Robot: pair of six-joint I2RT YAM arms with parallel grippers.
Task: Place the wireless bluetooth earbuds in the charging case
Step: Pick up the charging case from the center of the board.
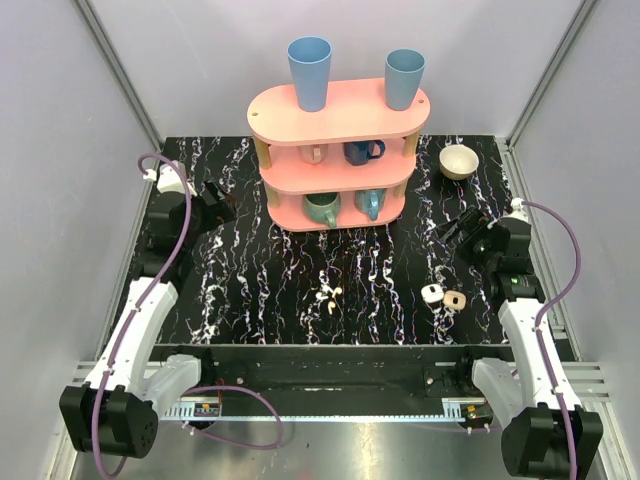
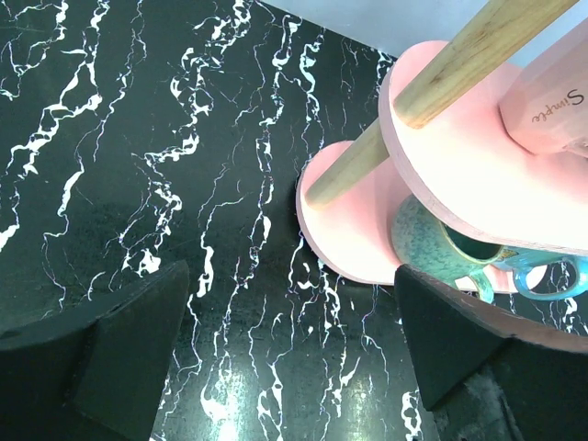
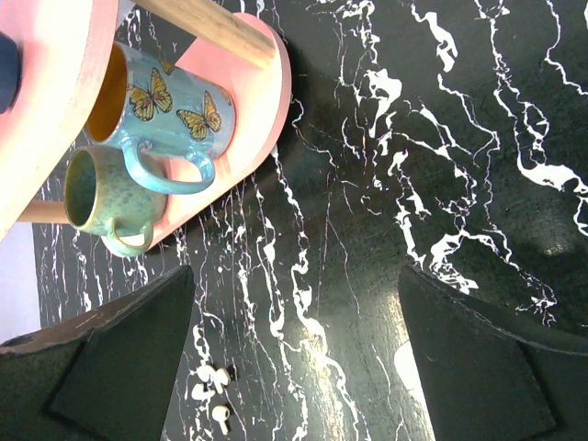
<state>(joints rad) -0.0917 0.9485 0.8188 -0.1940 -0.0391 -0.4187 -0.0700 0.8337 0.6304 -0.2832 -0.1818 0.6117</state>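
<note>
Both pincers stand fully apart and hold nothing. My right pincer (image 1: 453,228) hangs over bare tabletop (image 1: 260,290). The earbuds (image 1: 329,298) lie at about 8 o'clock from it in the overhead view, tiny cream pieces huddled close together. In its own wrist camera they show low at 7 o'clock. The charging case (image 1: 443,296) sits at about 6 o'clock of that pincer, well apart from the buds. It reads as a white half and a beige half side by side, probably hinged open, though it is too small for me to be sure. My left pincer (image 1: 214,205) waits by the 9 o'clock end of the pink rack (image 1: 340,110), far from both.

The step in hand is the reach for a first bud, and I'd give it to the right arm. I'd come straight down, turn the wrist so the fingers straddle one bud alone, and close slowly. These look like smooth, rounded hard plastic, likely to skate on the glossy black top. Its white veining also camouflages them.

The rack is matte pink board on pale wooden dowels (image 3: 211,26). It holds a speckled green glazed mug (image 3: 101,197) and a blue butterfly mug (image 3: 170,101).
</note>
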